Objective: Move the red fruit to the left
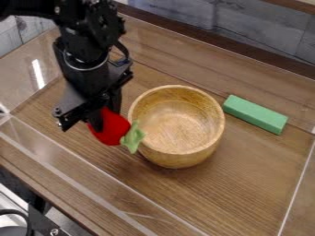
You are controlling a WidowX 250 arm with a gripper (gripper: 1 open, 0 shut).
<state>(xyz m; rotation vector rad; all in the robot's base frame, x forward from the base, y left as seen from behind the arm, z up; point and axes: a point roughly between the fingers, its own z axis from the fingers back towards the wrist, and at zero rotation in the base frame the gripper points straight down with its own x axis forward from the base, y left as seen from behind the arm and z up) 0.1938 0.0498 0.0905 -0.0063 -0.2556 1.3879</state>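
Observation:
The red fruit (110, 128) is a small bright-red toy with a light green leafy end (132, 138). It hangs just left of the wooden bowl (180, 125), its green leaf next to the bowl's left rim. My black gripper (101, 118) points steeply down and is shut on the red fruit from above. The fingertips are partly hidden by the fruit. Whether the fruit touches the table I cannot tell.
A flat green rectangular block (255, 113) lies to the right of the bowl. The wooden table (234, 180) is ringed by low clear walls (37, 138). Bare wood lies left of and in front of the fruit.

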